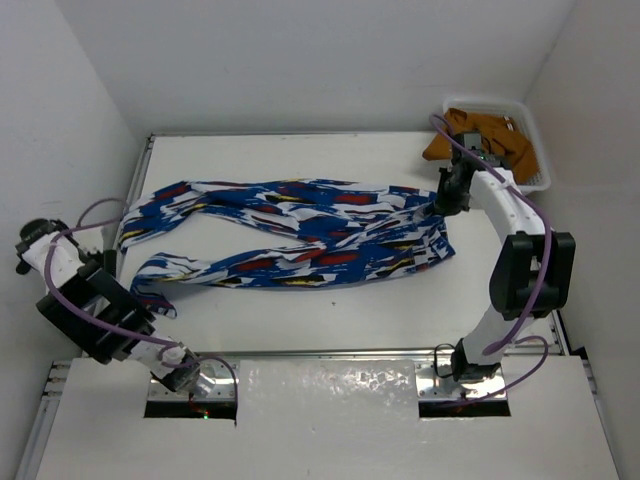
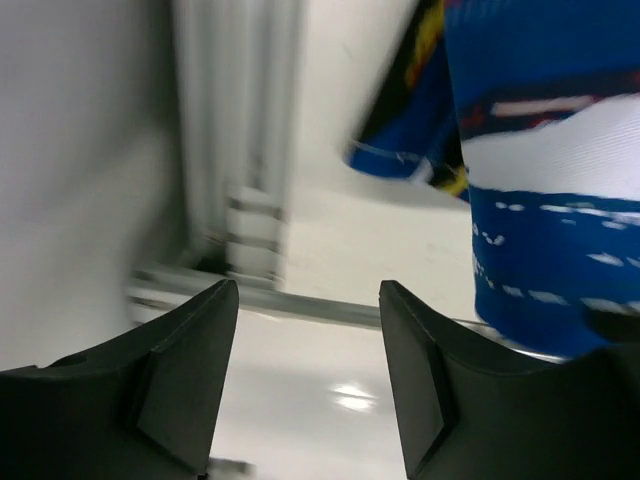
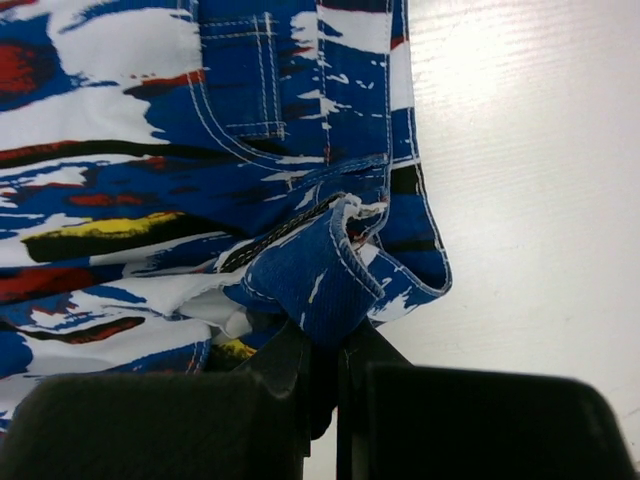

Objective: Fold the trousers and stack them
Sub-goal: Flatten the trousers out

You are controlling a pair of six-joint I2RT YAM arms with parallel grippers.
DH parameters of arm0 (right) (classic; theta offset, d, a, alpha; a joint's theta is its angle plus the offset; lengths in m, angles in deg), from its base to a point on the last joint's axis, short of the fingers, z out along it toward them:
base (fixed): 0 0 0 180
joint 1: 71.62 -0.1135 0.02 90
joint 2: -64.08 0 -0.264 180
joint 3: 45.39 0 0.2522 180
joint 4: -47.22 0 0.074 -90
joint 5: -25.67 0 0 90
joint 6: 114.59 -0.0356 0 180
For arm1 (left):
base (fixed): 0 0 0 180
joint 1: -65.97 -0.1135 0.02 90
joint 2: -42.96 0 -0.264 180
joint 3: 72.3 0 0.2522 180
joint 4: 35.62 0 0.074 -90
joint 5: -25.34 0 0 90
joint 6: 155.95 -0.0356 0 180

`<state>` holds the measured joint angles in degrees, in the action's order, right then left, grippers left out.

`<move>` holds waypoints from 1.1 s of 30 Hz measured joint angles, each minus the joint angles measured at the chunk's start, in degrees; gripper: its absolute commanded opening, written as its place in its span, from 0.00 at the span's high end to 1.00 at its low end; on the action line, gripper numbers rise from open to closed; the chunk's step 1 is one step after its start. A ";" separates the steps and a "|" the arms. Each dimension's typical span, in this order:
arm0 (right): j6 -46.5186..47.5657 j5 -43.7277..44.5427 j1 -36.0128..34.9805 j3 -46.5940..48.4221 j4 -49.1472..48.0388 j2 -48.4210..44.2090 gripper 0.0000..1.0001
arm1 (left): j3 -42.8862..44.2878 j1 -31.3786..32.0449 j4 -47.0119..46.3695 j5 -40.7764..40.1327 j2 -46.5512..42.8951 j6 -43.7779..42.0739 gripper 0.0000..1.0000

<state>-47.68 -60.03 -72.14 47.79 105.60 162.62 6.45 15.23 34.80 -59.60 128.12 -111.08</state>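
The blue printed trousers (image 1: 290, 232) lie spread across the table, waist at the right, two legs trailing left. My right gripper (image 1: 447, 196) is shut on the waistband edge at the trousers' right end; in the right wrist view the pinched blue fold (image 3: 318, 292) bunches up between the fingers. My left gripper (image 1: 122, 262) is open and empty at the table's left edge, close to the cuff of the nearer leg. The left wrist view shows that cuff (image 2: 550, 210) to the right of my open fingers (image 2: 190, 370), apart from them.
A white basket (image 1: 532, 140) holding an orange-brown garment (image 1: 480, 135) stands at the back right corner. White walls enclose the table on three sides. A metal rail (image 2: 250, 180) runs along the left table edge.
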 measured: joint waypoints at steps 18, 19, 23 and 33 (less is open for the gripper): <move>0.52 1.49 0.00 -0.31 -1.53 -0.20 1.00 | -6.73 8.44 -17.66 -2.97 14.97 12.52 0.64; 0.55 1.97 0.00 -0.74 -1.64 -0.48 1.00 | -6.93 9.55 -17.51 -2.97 14.93 12.57 0.70; 0.42 3.76 0.00 -2.75 -1.68 -2.32 1.00 | -6.88 11.26 -16.00 -2.47 15.34 11.85 1.00; -0.44 6.23 4.24 -4.31 -2.08 -5.25 1.00 | 7.91 17.11 -19.39 -11.50 22.82 8.63 0.99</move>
<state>-48.12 -53.81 -67.90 43.49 103.52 157.38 14.36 32.35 15.41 -71.09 150.94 -102.44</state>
